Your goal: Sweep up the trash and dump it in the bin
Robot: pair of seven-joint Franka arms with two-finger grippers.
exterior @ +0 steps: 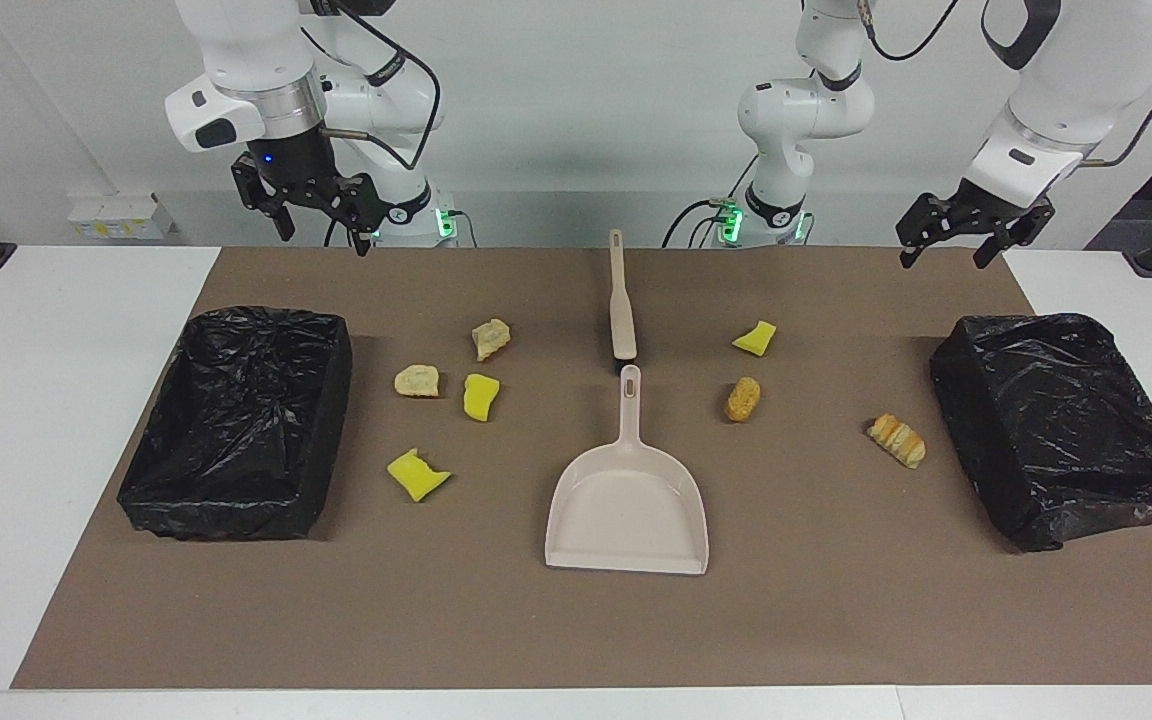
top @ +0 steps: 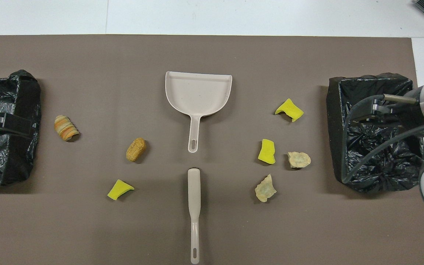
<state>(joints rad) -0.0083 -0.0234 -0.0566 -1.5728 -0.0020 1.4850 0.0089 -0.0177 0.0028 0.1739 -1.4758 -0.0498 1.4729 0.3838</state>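
Brown mat (exterior: 836, 600), scattered trash (exterior: 481, 396), left gripper (exterior: 966, 232) and right gripper (exterior: 314, 208) spread apart, empty

Two white Franka arms, silver wrist rings, black cables looped alongside. Black two-finger left gripper (exterior: 969, 232) and right gripper (exterior: 314, 212); green lights at bases.
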